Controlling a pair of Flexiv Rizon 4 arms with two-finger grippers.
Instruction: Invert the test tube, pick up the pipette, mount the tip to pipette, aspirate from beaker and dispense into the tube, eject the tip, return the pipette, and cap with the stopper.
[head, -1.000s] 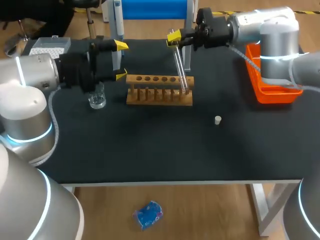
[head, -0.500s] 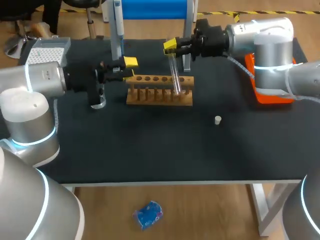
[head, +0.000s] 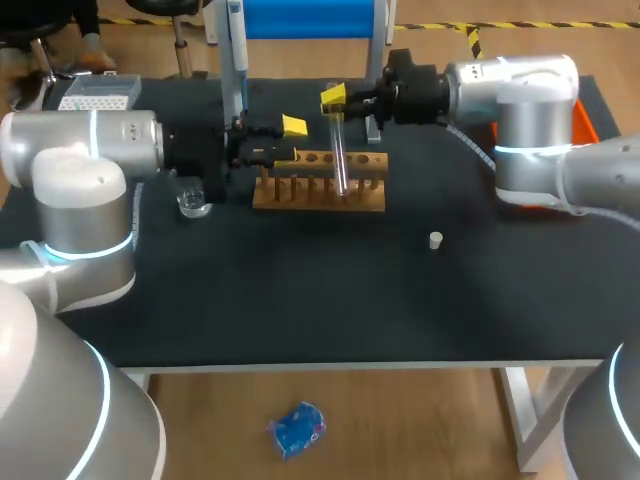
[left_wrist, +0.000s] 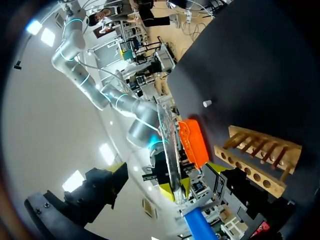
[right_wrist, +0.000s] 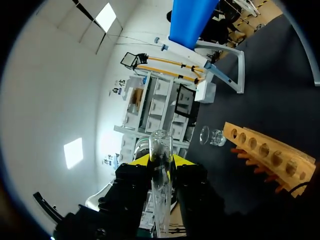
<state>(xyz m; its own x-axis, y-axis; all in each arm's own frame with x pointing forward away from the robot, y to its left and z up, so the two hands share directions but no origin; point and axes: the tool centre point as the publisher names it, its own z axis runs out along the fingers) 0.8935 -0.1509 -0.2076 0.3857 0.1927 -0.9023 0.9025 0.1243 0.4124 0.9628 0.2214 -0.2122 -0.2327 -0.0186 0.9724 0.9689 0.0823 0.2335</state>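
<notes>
Head view: right hand clamped on the test tube over the rack, left hand spread beside it; inversion looks unfinished, stopper uncapped, pipetting all ahead.

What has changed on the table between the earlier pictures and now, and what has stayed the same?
The left gripper, open, moved right, from near the beaker toward the rack and the tube. The right gripper, shut on the tube, shifted a little left, and the tube turned to point almost straight at the robot's side, nearly level. Rack, beaker and stopper stayed in place.
</notes>
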